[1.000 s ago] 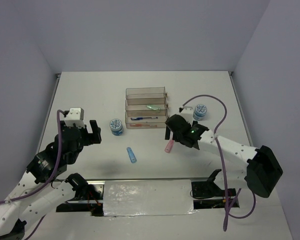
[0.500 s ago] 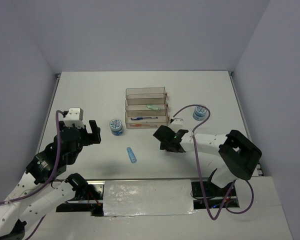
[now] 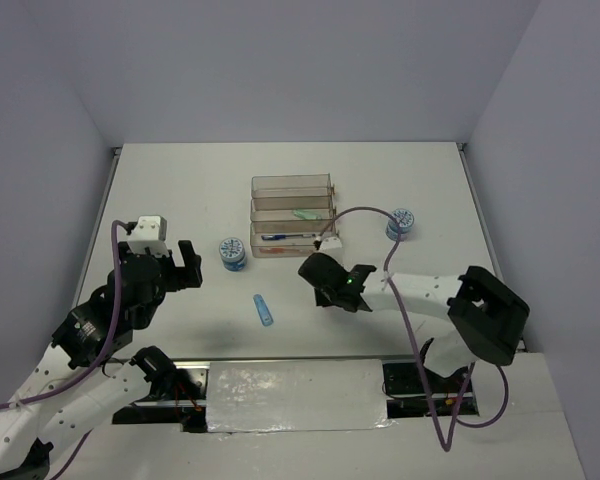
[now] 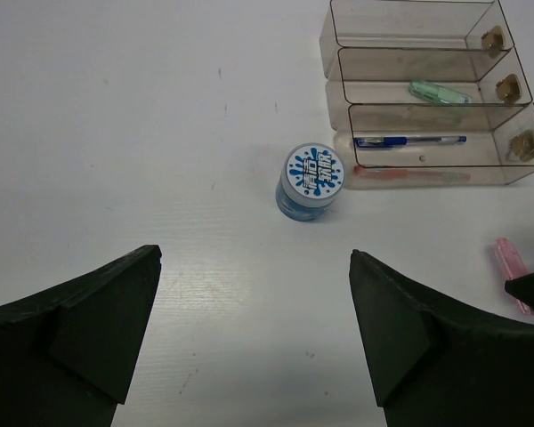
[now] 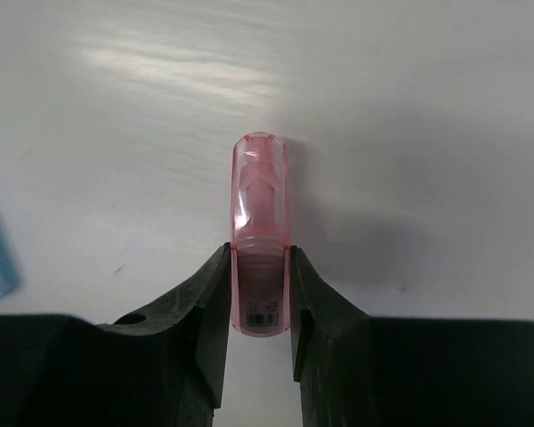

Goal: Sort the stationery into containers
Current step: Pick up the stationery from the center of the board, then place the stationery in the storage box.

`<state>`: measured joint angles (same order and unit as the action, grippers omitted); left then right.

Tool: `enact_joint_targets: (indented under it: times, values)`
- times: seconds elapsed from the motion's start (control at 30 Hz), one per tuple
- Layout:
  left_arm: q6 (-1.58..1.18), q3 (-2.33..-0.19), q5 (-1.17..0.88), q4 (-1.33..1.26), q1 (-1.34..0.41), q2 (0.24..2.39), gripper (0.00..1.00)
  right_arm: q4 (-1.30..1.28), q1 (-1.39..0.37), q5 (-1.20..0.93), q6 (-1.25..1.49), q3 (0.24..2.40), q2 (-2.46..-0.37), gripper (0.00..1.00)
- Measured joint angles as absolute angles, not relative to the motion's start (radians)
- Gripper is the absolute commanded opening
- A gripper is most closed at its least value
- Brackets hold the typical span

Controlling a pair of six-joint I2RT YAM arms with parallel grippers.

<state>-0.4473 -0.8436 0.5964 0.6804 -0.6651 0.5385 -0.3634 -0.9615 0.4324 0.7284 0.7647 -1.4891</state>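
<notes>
Right gripper (image 5: 261, 267) shifted left — pinching pink stick (image 5: 260, 196) | left gripper (image 4: 254, 258) spread (unmoved)

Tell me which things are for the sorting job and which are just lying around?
For the job: pink stick, blue stick, green stick, blue pen, red pen, clear trays.
Just there: two lidded jars, purple cables, shiny strip at near edge.
</notes>
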Motion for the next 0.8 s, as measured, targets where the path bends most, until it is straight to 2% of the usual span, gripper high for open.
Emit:
enact_joint_targets:
  times: [0.17, 0.3, 0.4, 0.6, 0.8]
  values:
    - [-0.447, -0.844, 0.596, 0.68, -0.665, 0.539, 0.99, -0.257, -0.982, 0.258, 0.304, 0.801, -1.346, 0.0]
    - [-0.448, -0.844, 0.597, 0.681, -0.665, 0.534, 0.99, -0.221, -0.899, 0.117, -0.062, 0.936, -1.366, 0.0]
    - [-0.448, -0.844, 0.598, 0.68, -0.665, 0.52, 0.99, -0.249, -0.821, 0.079, -0.29, 1.103, -1.475, 0.0]
    - [-0.448, -0.844, 0.598, 0.68, -0.664, 0.512, 0.99, -0.446, -0.675, 0.096, -0.631, 1.605, -1.873, 0.0]
    - [-0.447, -0.843, 0.597, 0.68, -0.664, 0.512, 0.99, -0.548, -0.641, 0.113, -0.757, 1.715, -2.012, 0.03]
